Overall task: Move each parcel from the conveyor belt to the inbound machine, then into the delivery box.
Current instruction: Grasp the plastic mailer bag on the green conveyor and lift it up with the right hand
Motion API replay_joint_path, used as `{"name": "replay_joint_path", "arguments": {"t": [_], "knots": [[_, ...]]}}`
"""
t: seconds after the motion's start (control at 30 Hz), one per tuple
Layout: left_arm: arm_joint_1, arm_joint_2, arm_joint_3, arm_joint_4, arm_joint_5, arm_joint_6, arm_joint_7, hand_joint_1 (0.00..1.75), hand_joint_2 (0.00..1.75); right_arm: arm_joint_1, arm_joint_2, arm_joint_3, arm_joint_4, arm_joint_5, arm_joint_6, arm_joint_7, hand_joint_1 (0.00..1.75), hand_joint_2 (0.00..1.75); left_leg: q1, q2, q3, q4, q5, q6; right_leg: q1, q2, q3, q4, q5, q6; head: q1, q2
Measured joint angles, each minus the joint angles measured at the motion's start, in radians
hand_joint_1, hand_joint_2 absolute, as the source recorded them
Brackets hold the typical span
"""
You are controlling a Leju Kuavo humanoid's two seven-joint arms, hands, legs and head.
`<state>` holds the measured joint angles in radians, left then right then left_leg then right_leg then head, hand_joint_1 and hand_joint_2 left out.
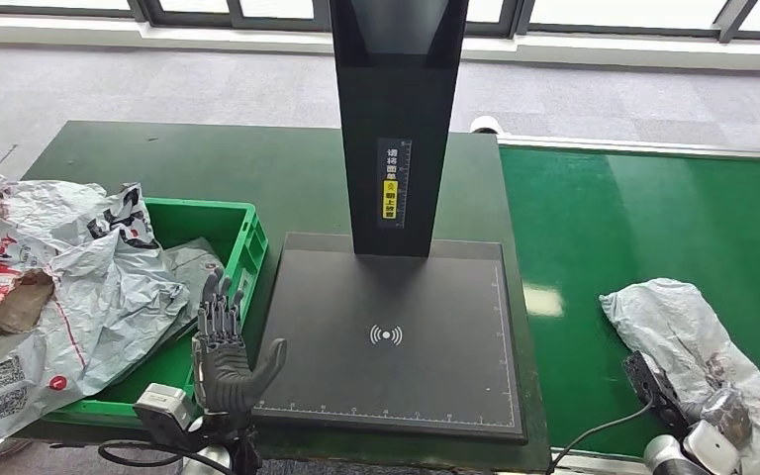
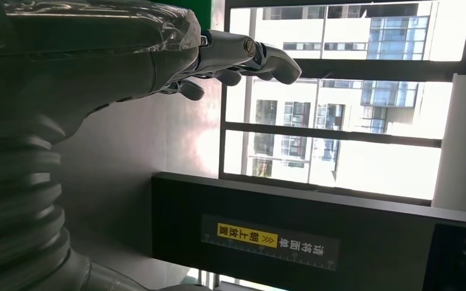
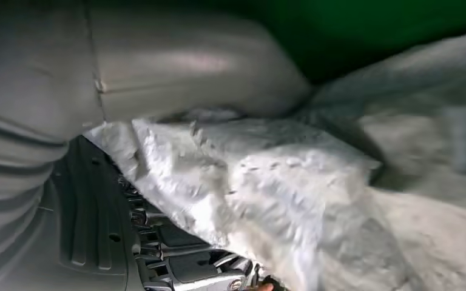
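A crumpled grey parcel (image 1: 673,327) lies on the green conveyor belt (image 1: 643,208) at the right. My right hand (image 1: 698,416) is at its near end. In the right wrist view the thumb (image 3: 188,66) lies over the parcel (image 3: 279,188) and the dark fingers (image 3: 176,254) are under it, so the hand grips it. My left hand (image 1: 220,346) is raised with fingers spread and holds nothing, between the green delivery box (image 1: 249,237) and the inbound machine's black plate (image 1: 396,376). Its fingers (image 2: 243,54) reach out towards windows in the left wrist view.
The machine's black column (image 1: 396,119) with a yellow label rises from the back of the plate. Several grey and white parcels (image 1: 79,287) fill the green box and spill over its left side. A cable (image 1: 594,435) runs along the table's near edge.
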<state>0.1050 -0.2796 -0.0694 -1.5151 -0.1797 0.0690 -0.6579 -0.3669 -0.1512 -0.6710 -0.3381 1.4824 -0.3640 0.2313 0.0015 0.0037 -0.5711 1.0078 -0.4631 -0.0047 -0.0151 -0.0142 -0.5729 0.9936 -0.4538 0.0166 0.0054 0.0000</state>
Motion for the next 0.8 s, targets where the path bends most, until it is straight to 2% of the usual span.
{"name": "replay_joint_path", "arguments": {"t": [0.57, 0.63, 0.7, 0.8], "knots": [[0.000, 0.000, 0.000, 0.006, 0.000, 0.007, 0.000, 0.00, 1.75, 0.002, -0.010, 0.000, 0.000, 0.000, -0.023, -0.025, 1.75, 1.75, 0.001, 0.001, 0.000, 0.000, -0.001, 0.000, 0.001, 0.001, 0.000, 0.000, -0.001, 0.000, 0.000, 0.000], [0.000, 0.000, 0.000, 0.007, -0.003, 0.007, 0.000, 0.00, 1.75, 0.004, -0.007, 0.002, -0.003, 0.000, -0.084, -0.054, 1.75, 1.75, 0.001, 0.000, -0.001, 0.000, -0.001, 0.000, 0.001, 0.000, 0.000, 0.000, -0.001, 0.000, 0.000, 0.000], [0.000, -0.001, 0.000, 0.008, -0.012, 0.006, 0.000, 0.00, 1.75, 0.013, 0.010, 0.019, -0.020, 0.000, -0.203, -0.100, 1.75, 1.75, 0.001, 0.000, -0.005, 0.000, -0.001, 0.000, 0.001, 0.000, -0.001, 0.001, 0.000, 0.000, 0.000, 0.000], [-0.001, -0.003, 0.000, 0.010, -0.031, -0.001, 0.000, 0.00, 1.75, 0.059, 0.086, 0.082, -0.156, 0.000, -0.315, -0.220, 1.75, 1.75, 0.001, 0.001, -0.008, 0.000, -0.002, -0.001, 0.001, 0.001, -0.002, 0.001, -0.001, -0.001, 0.000, 0.000]]}}
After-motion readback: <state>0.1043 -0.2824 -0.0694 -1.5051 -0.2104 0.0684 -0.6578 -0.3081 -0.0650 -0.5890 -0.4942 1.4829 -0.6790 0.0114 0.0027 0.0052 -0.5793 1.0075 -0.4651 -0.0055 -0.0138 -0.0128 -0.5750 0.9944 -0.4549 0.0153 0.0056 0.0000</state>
